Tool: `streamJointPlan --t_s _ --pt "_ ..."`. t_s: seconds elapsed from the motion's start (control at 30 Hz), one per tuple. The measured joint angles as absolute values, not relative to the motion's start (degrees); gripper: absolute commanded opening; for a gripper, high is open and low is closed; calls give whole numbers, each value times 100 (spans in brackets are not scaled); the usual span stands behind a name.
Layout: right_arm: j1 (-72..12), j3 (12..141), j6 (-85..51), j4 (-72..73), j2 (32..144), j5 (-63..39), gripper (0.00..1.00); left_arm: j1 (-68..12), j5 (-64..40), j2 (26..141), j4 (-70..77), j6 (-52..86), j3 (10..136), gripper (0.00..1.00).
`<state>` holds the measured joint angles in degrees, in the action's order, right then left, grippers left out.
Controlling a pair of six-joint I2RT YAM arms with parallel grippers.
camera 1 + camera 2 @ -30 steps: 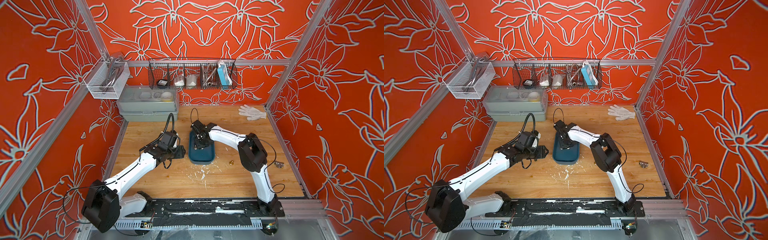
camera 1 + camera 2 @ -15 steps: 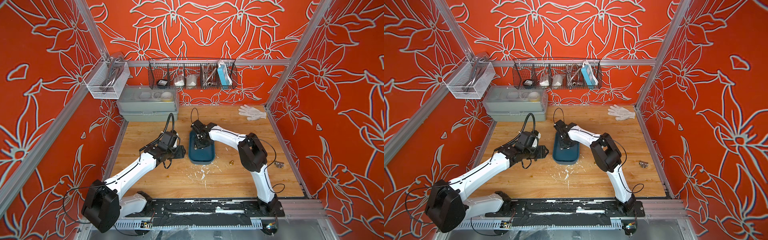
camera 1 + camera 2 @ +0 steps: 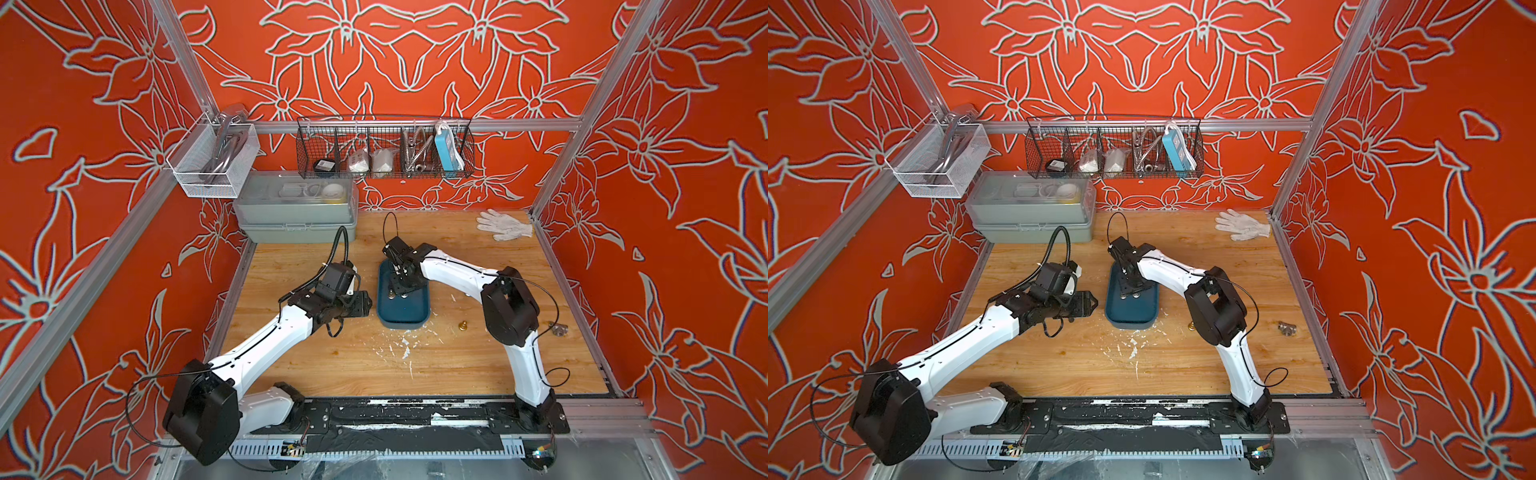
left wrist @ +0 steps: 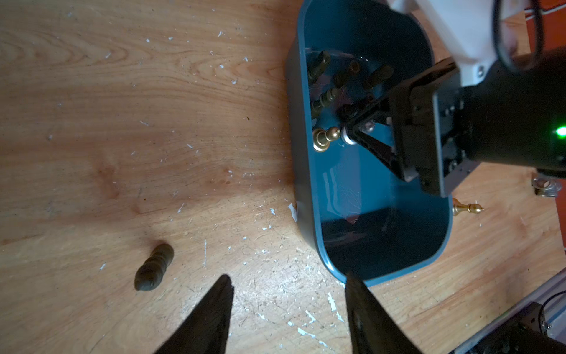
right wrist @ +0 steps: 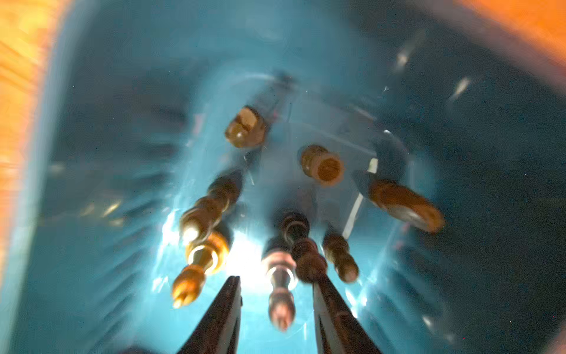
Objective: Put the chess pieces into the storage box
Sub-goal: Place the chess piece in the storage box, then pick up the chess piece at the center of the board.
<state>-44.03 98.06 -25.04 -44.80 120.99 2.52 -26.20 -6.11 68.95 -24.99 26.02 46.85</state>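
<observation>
- Where the right wrist view looks down the right gripper [image 5: 275,279], we see its dark fingers [image 5: 225,309] standing apart. A silver piece [image 5: 280,297] lies between them with blue floor showing on both sides, so they are clamped on nothing.
- Round that piece, several other chess pieces [image 5: 211,202], gold and dark, lie on the floor of the storage box [image 5: 92,138]. Blur hides finer detail.
- Only the left wrist view gives us the left gripper [image 4: 287,277] close up. Its fingers [image 4: 214,306] are wide apart and empty over the bare table [image 4: 122,92], just beside the box's corner.
- Only there do we find a dark piece [image 4: 154,267], lying on the wood apart from the box.
- In both top views the storage box [image 3: 403,311] [image 3: 1133,316] sits at centre frame. The right gripper is inside its upper half and the left gripper [image 3: 365,303] is just left of it.
- A gold piece [image 3: 461,325] stands on the wood at the box's lower right. In a top view the right arm [image 3: 1214,311] half hides it.
</observation>
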Motion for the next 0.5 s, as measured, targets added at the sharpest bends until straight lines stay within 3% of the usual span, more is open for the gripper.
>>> streamJointPlan --t_s 0.33,0.5 --pt "-4324 9118 -2486 -4418 10573 198 51 -2668 -499 6777 -2499 2683 5306 60" --pt "-3660 8350 -2488 -4313 9367 167 53 -3249 -309 7008 -2521 2480 6195 61"
